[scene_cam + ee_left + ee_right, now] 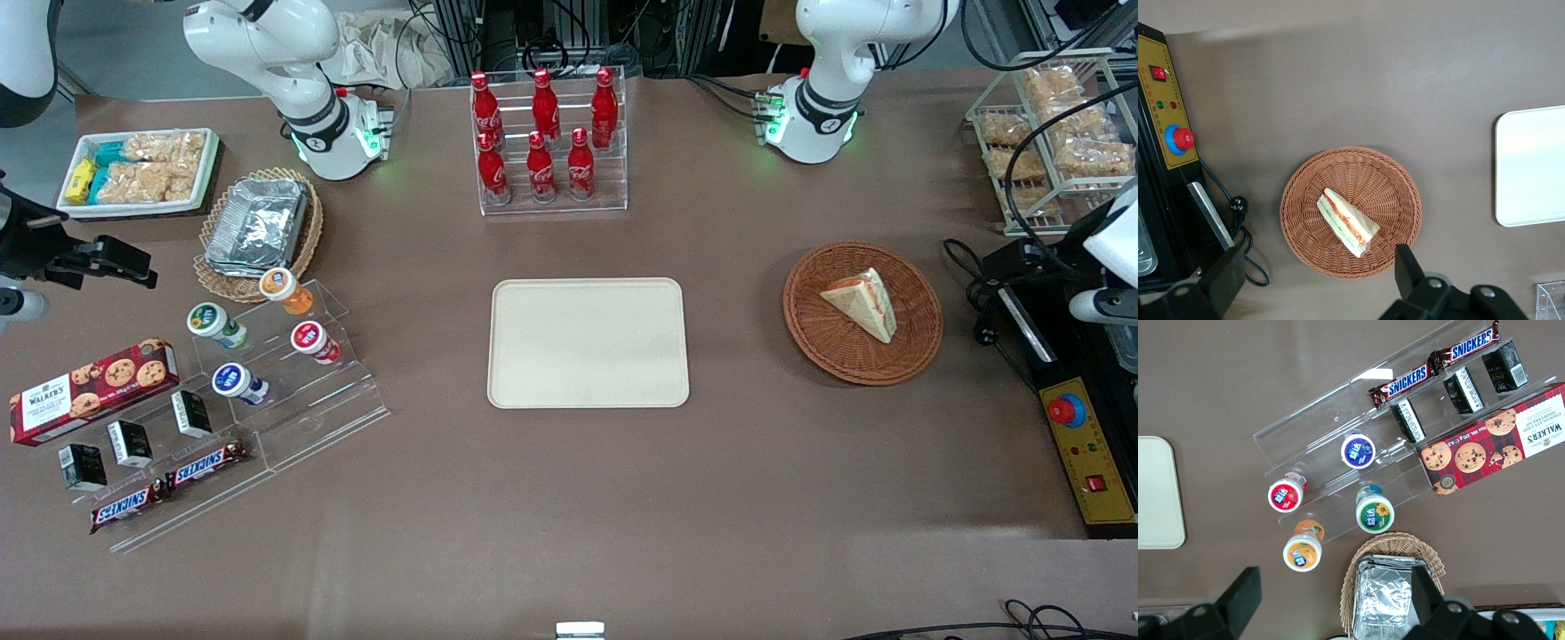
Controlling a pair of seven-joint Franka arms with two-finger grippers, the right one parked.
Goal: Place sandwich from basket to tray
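The tray point(588, 343) sits bare mid-table, a flat cream rectangle with rounded corners and a low rim, smooth and matte, well apart from the pincer point(1315, 277) toward the parked arm's end. Moving along, the basket point(916, 342) comes up: round, shallow, reddish-brown wicker with a tight ribbed weave, directly below the pincer. And there's the sandwich point(863, 303), lying in the basket, a pale triangular wedge of soft white bread with a red-orange and green line of filling along its cut edge. From the wrist camera the pincer hangs high above the basket's rim point(1298, 230), its two dark fingers point(1407, 270) spread wide with nothing between them (the sandwich point(1347, 222) shows just off the open gap, clear of both tips). So, by my reading, the job is barely begun: nothing grasped, nothing lifted, the tray waiting. Left to do: descend, close on that squashy wedge, carry it across to the tray, release.
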